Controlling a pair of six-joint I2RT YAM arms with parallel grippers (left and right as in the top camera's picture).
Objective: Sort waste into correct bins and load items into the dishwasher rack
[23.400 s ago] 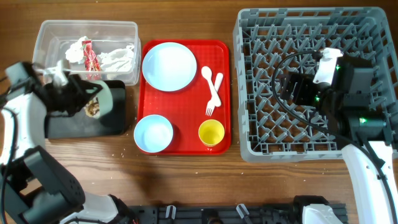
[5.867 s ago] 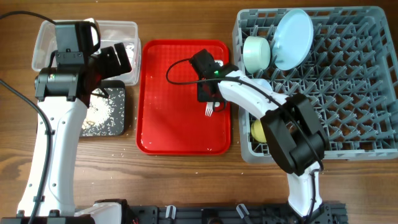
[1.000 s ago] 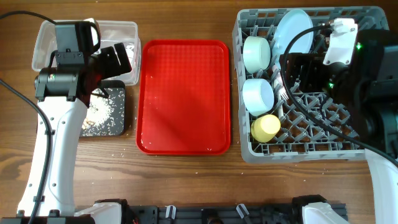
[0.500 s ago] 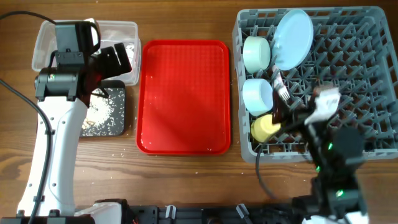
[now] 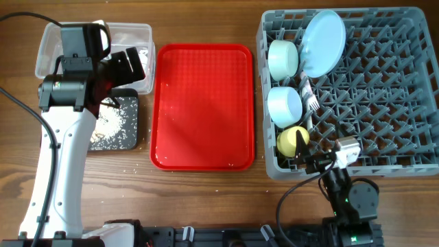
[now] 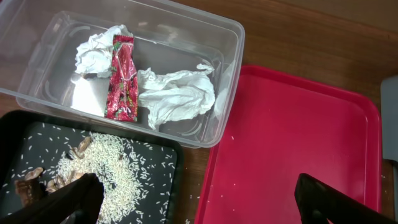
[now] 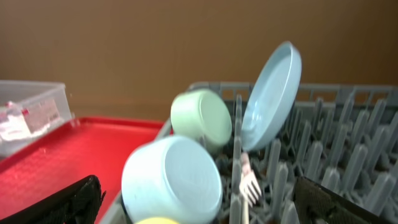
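Note:
The grey dishwasher rack (image 5: 384,96) holds the light blue plate (image 5: 322,42) on edge, the pale green bowl (image 5: 282,58), the light blue bowl (image 5: 284,105), the yellow cup (image 5: 293,140) and a white fork (image 7: 249,177). In the clear tub (image 6: 37,68) lie crumpled napkins (image 6: 177,96) and a red-striped wrapper (image 6: 123,78). Rice scraps (image 6: 106,165) with brown bits are spread in the black tray (image 6: 161,162). My left gripper (image 6: 199,199) hangs open and empty over the edges of the black tray and the red tray. At the rack's front edge, my right gripper (image 5: 309,159) is open and empty, facing the bowls.
The flat red tray (image 5: 202,106) lies between the bins and the rack, bare except for a few stray rice grains. Loose grains also dot the wooden table beside the black tray. My left arm covers much of the clear tub from above.
My right arm has drawn back toward the front of the rack, still above it near the yellow cup. The left arm has risen, and the racked items have moved from the red tray into the rack.

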